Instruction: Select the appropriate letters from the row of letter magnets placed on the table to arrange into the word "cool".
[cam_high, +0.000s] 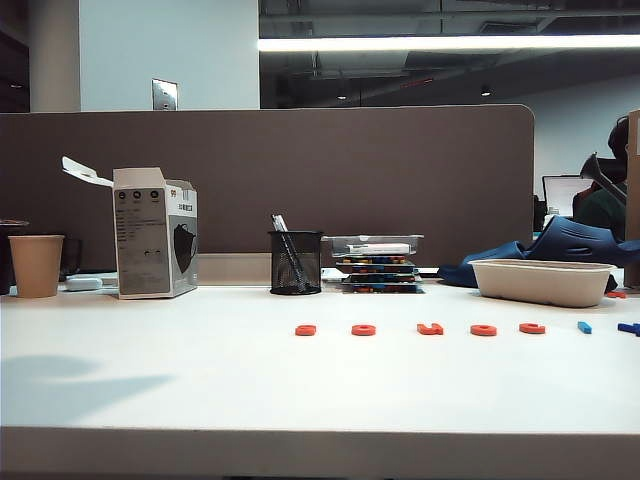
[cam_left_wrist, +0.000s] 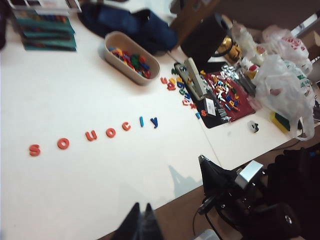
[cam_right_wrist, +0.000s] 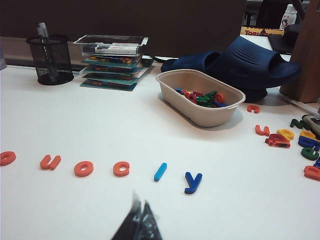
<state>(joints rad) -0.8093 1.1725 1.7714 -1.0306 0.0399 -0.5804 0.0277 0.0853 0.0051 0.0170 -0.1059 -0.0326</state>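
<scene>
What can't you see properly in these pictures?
- Exterior view: the dark blue letter is cut off by the right edge.
- Exterior view: neither gripper appears.
- Right wrist view: the leftmost orange letter is clipped by the edge.
- Left wrist view: the left gripper is blurred; its jaw state is unclear.

letter magnets (cam_left_wrist: 95, 134) in row, table (cam_left_wrist: 75, 190)

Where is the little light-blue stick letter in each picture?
Exterior view: the light-blue bar lies near the right end of the letter row, just right of the last orange letter.
Left wrist view: the bar sits between the orange c and the dark blue y.
Right wrist view: the bar again lies between c and y.
Shared landmark: the beige tub of letters behind the row.
</scene>
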